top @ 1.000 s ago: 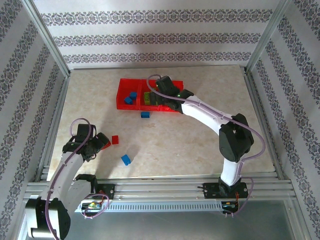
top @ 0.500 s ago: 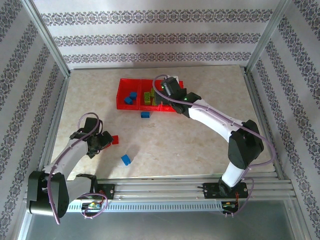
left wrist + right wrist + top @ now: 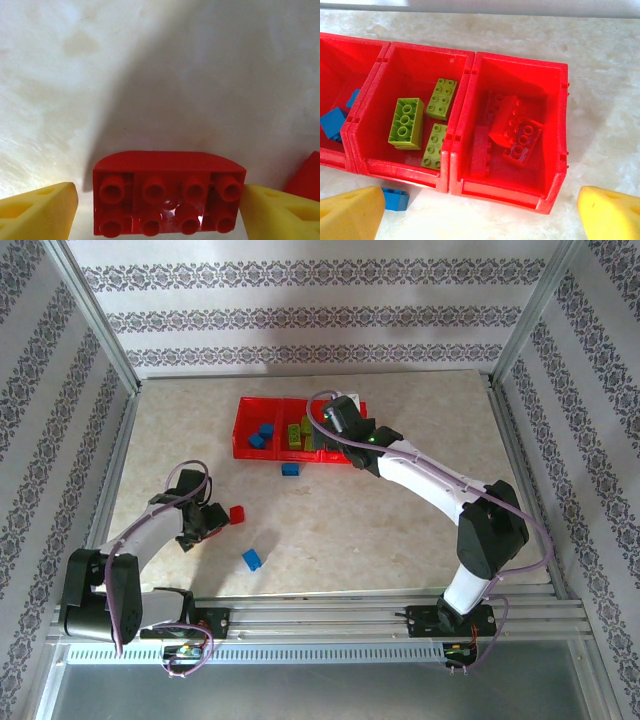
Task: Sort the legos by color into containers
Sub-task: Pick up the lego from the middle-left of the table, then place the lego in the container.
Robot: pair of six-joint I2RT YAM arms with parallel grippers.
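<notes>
Step in hand: left end effector [image 3: 159, 207] is closing in on a red brick [image 3: 167, 192] lying studs-up on the desk [image 3: 380, 530], near the left edge.
Left end effector state: jaws are standing wide, one yellow pad [image 3: 37, 210] each side of the brick, small gaps both sides; not gripping yet, by the look of it.
Brick pose: long axis is running across the jaw gap, so the pads would be closing on the short end faces; the brick is sitting roughly centred betw. them.
Grip advice: keep the wrist square to the brick, close evenly so both pads are meeting at once; a skewed close is likely to spin the brick or pop it out.
Nearby obj.: a second red piece [image 3: 306, 172] is showing at the right edge of the left wrist view, just beside the right pad; avoid trapping it in the close.
Right end effector [image 3: 470, 212] state: spread wide, holding nothing, hovering over the near rim of the tray [image 3: 555, 200].
Tray contents: red bricks [image 3: 512, 132] in the right compartment, lime green [image 3: 406, 122] in the middle, blue [image 3: 332, 122] in the left.
Drop target: right compartment; the right arm is occupying that zone, so clearance will be needed, as I judge it.
Remaining loose: blue brick [image 3: 252, 560] near the front edge of the desk, blue brick [image 3: 290, 469] just beside the tray front.
</notes>
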